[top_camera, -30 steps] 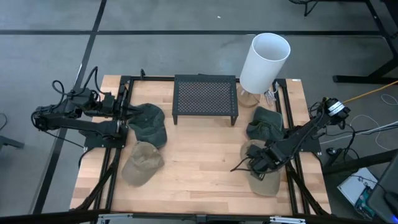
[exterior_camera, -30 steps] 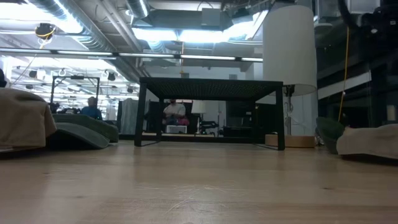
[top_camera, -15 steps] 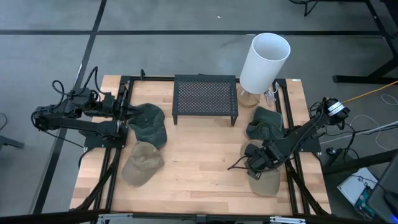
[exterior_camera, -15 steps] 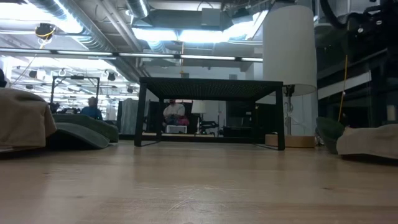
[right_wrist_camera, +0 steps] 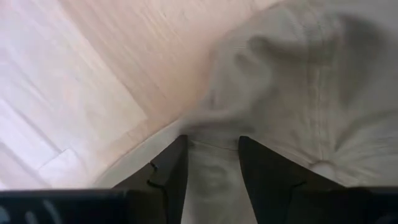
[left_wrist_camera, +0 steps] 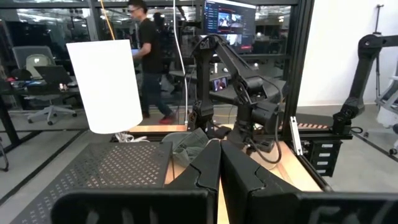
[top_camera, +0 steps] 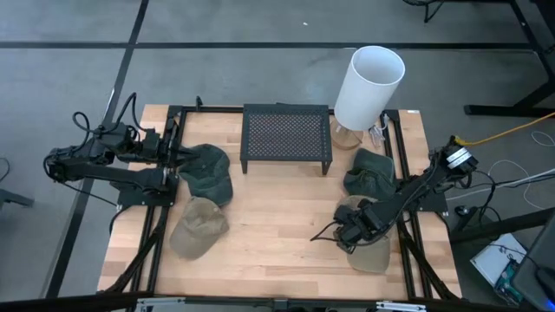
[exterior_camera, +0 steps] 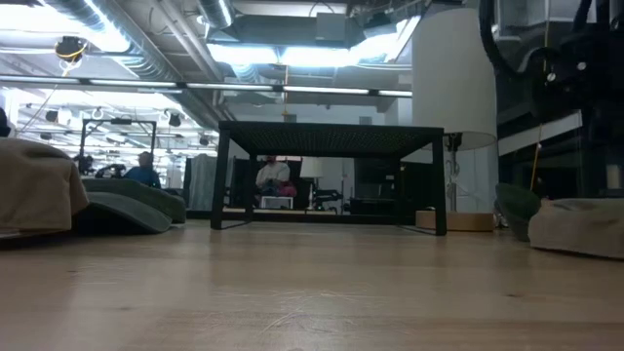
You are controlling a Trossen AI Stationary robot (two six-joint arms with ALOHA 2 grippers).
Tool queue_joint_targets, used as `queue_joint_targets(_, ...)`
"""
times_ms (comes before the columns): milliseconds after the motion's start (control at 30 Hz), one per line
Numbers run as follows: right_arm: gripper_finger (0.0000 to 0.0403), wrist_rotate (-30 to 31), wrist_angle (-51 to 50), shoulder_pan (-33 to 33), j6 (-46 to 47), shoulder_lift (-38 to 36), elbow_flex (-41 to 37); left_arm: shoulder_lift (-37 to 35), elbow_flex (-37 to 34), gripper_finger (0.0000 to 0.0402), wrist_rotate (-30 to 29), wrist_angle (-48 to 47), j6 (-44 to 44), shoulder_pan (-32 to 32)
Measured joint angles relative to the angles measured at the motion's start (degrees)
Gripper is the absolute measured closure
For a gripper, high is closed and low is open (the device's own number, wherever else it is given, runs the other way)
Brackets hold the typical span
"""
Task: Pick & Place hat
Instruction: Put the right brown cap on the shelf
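**A:** Where does the tan cap (top_camera: 368, 250) lie from the right gripper (top_camera: 349, 235)?

**B:** Directly beneath it, at the near right of the wooden table (top_camera: 277, 225). In the right wrist view the two dark fingers (right_wrist_camera: 171, 167) stand parted, straddling a fold of the tan cloth; they appear to touch the fabric but have not closed on it. The cap's long axis seems to run from near edge to far edge, crown toward the olive cap (top_camera: 368, 170) just beyond.

**A:** And the arm's pose?

**B:** Reaching in low from the right rail, wrist tipped down onto the cap. It is plainly the nearer arm.

**A:** Farther off?

**B:** The left gripper (top_camera: 178, 153) waits with fingers pressed together beside a dark green cap (top_camera: 206, 173), another tan cap (top_camera: 198, 227) nearer. Behind stand the black mesh stand (top_camera: 286, 136) and white lamp (top_camera: 368, 87).
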Motion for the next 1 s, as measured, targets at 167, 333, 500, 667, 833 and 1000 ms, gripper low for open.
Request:
queue_joint_targets(167,0.0282,0.3,1.9,0.0,0.2,2.2,0.0,0.0,0.0,0.0398,0.0,0.0,0.0,0.0)
queue_joint_targets(333,0.0347,1.1,6.6,0.0,0.2,4.2,0.0,0.0,0.0,0.0398,0.0,0.0,0.0,0.0)
queue_joint_targets(500,0.0391,4.0,12.4,0.0,-2.7,4.8,0.0,0.0,0.0,0.0398,0.0,0.0,0.0,0.0)
queue_joint_targets(667,0.0389,6.2,23.8,-1.3,-12.9,5.0,0.0,0.0,0.0,0.0397,0.0,0.0,0.0,0.0)
queue_joint_targets(833,0.0394,6.1,37.8,-4.3,-28.2,5.0,0.0,0.0,0.0,0.0398,0.0,0.0,0.0,0.0)
queue_joint_targets(1000,0.0394,3.7,45.8,-8.1,-40.0,5.0,0.0,0.0,0.0,0.0398,0.0,0.0,0.0,0.0)
